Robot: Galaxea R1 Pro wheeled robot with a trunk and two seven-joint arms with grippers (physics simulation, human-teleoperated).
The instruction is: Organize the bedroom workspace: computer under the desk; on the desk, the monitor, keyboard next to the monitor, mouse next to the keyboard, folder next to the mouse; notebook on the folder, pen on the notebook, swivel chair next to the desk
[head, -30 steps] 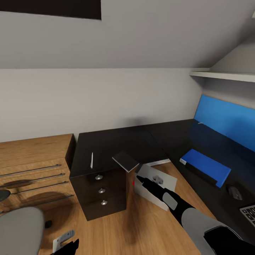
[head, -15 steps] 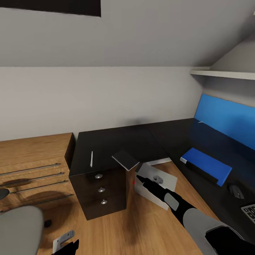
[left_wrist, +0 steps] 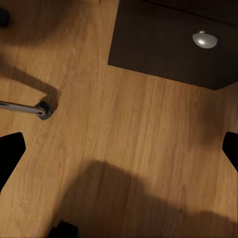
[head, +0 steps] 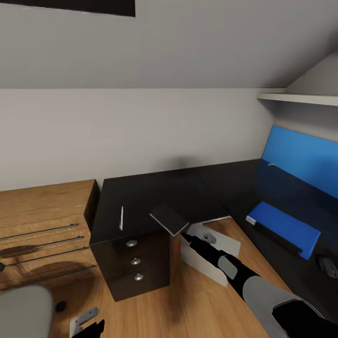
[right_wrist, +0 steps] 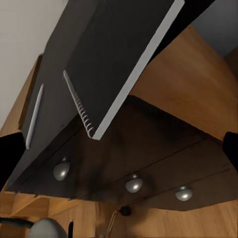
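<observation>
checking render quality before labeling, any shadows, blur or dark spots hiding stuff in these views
Head view: sharp; the black desk top swallows detail, yet the pen and notebook stand out. Left wrist view: a broad soft shadow darkens the wood floor. Right wrist view: crisp on the notebook's spiral edge, the drawer unit front in shade.

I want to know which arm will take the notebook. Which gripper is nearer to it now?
Right. The right gripper is just below the notebook, which overhangs the desk edge. The left gripper is low over the floor, far from it.
</observation>
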